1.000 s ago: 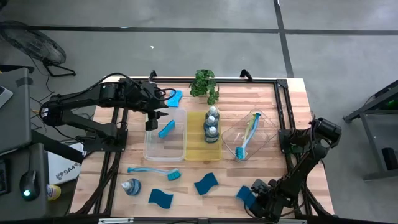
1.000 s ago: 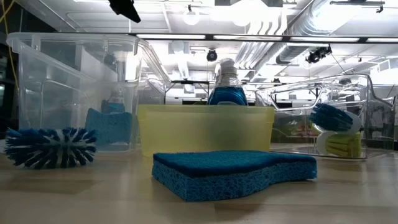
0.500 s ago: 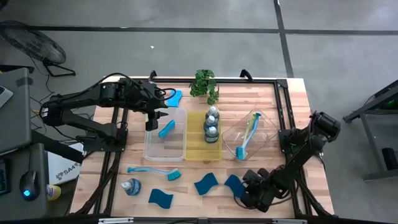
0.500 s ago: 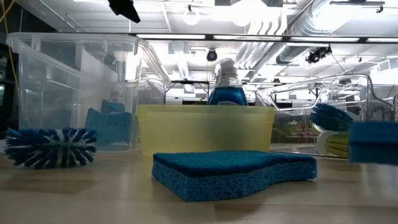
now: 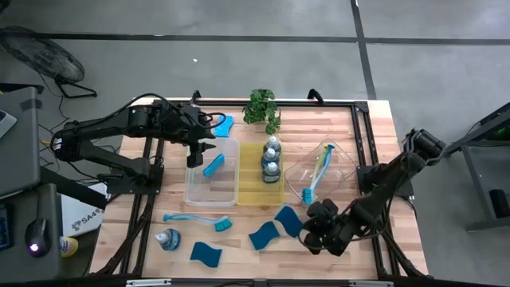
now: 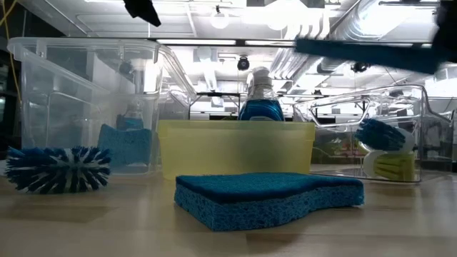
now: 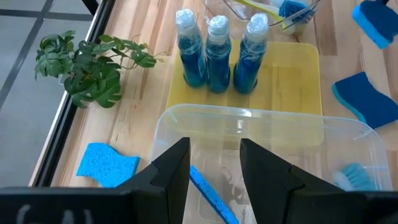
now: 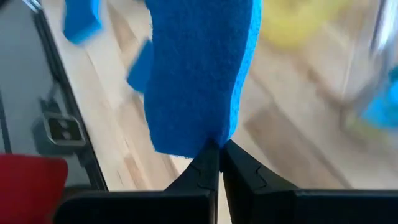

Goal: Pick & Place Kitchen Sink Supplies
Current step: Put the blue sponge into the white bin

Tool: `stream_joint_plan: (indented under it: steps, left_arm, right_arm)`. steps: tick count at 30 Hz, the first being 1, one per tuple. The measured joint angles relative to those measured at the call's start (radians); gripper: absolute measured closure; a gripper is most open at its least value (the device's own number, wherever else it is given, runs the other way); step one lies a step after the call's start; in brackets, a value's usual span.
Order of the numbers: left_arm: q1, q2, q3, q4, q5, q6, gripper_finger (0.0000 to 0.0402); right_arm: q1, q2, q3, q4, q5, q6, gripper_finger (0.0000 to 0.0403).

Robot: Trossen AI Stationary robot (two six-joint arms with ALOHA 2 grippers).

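My right gripper [image 5: 301, 229] is shut on a wavy blue sponge [image 5: 288, 220] above the table's near middle; the low view shows this sponge [image 6: 364, 53] high in the air. My left gripper [image 7: 214, 167] hangs open over the clear tray [image 5: 212, 190], which holds a blue sponge [image 5: 213, 165]. Three soap bottles [image 7: 217, 53] stand in the yellow tray [image 5: 272, 194]. Two more sponges [image 5: 263, 236] [image 5: 207, 254] and a blue brush [image 5: 199, 218] lie flat, and a bottle [image 5: 168, 237] stands upright, on the near table. Another sponge [image 5: 222, 124] lies by the plant. My right gripper pinches the sponge by one end's edge [image 8: 210, 135] between its two fingers [image 8: 200, 168]. The sponge sticks out forward past the fingertips, toward the table's left and far side. It is lifted clear of the table.
A slanted clear tray [image 5: 339, 177] right of the yellow one holds a blue and a yellow-green brush [image 5: 317, 175]. A green potted plant [image 5: 262, 108] stands at the far edge. Black frame rails run along the table's sides. Bare wood shows near the right corner [image 5: 374, 263].
My right gripper has swung from the near right corner toward the table's left and far side, rising as it went. The sponge it holds has come up off the table and now hangs high in the low view.
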Motion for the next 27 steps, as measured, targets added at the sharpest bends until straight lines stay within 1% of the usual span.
stream_joint_plan:
  steps: [3, 8, 13, 17, 23, 27]
  left_arm:
    - [0.0, 0.0, 0.0, 0.006, 0.01, -0.004, 0.0266]
    - [0.0, 0.001, 0.0, 0.046, 0.026, -0.025, 0.0266]
    - [0.0, 0.001, 0.0, 0.153, 0.06, -0.053, 0.0266]
    - [0.0, 0.001, 0.0, 0.269, 0.101, -0.069, 0.0266]
    - [0.0, 0.002, 0.0, 0.44, 0.102, -0.132, 0.0266]
    - [0.0, 0.01, 0.0, 0.549, 0.102, -0.165, 0.0266]
  right_arm:
    - [-0.03, -0.041, 0.0, 0.003, 0.048, -0.067, 0.0402]
    - [-0.09, -0.108, 0.0, 0.013, 0.158, -0.183, 0.0402]
    - [-0.168, -0.159, 0.0, 0.085, 0.278, -0.346, 0.0402]
    - [-0.236, -0.181, 0.0, 0.2, 0.381, -0.506, 0.0402]
    - [-0.334, -0.185, 0.0, 0.439, 0.422, -0.777, 0.0402]
    - [-0.392, -0.185, 0.001, 0.551, 0.427, -0.924, 0.0402]
